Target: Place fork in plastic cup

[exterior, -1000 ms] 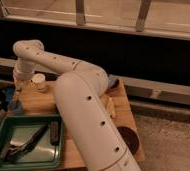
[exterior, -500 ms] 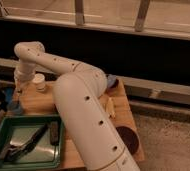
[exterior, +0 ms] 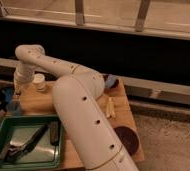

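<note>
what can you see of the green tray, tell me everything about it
The green tray is a shallow rectangular bin, plastic by its look, sitting flat at the wooden table's front left corner, its near edge cut off by the picture. It holds dark utensils lying aslant, and a dark block by its right wall. The white arm passes beside its right side. The gripper hangs beyond its far rim, not touching it.

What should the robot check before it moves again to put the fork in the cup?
1. Gripper at the table's left end: ok.
2. Fork held: cannot tell, none visible.
3. Light-blue plastic cup upright beside the gripper: ok.
4. Gripper directly over that cup: cannot tell.
5. White cup apart from the arm: ok.
6. Green tray with dark utensils clear of the gripper: ok.
</note>
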Controlling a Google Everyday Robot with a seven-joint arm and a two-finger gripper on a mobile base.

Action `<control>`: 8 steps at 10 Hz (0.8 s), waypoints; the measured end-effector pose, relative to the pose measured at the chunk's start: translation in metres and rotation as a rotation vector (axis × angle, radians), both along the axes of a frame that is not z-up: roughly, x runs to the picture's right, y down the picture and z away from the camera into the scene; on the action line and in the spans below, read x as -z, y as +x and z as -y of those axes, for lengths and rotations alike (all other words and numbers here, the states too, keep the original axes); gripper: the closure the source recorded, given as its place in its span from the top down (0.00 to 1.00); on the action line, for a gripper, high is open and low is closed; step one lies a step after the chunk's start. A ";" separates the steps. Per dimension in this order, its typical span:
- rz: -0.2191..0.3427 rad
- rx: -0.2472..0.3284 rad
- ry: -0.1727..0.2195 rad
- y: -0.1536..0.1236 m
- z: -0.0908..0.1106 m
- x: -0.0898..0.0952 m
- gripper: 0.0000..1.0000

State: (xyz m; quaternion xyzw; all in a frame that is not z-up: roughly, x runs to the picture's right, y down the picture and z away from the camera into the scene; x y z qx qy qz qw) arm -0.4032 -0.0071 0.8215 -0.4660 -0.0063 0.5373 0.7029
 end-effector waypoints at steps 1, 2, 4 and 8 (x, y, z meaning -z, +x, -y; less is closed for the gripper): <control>0.009 0.008 -0.006 -0.004 -0.003 0.000 0.32; 0.014 0.012 -0.010 -0.006 -0.005 0.000 0.40; 0.021 0.021 -0.019 -0.009 -0.008 -0.003 0.62; 0.025 0.027 -0.031 -0.008 -0.010 -0.005 0.80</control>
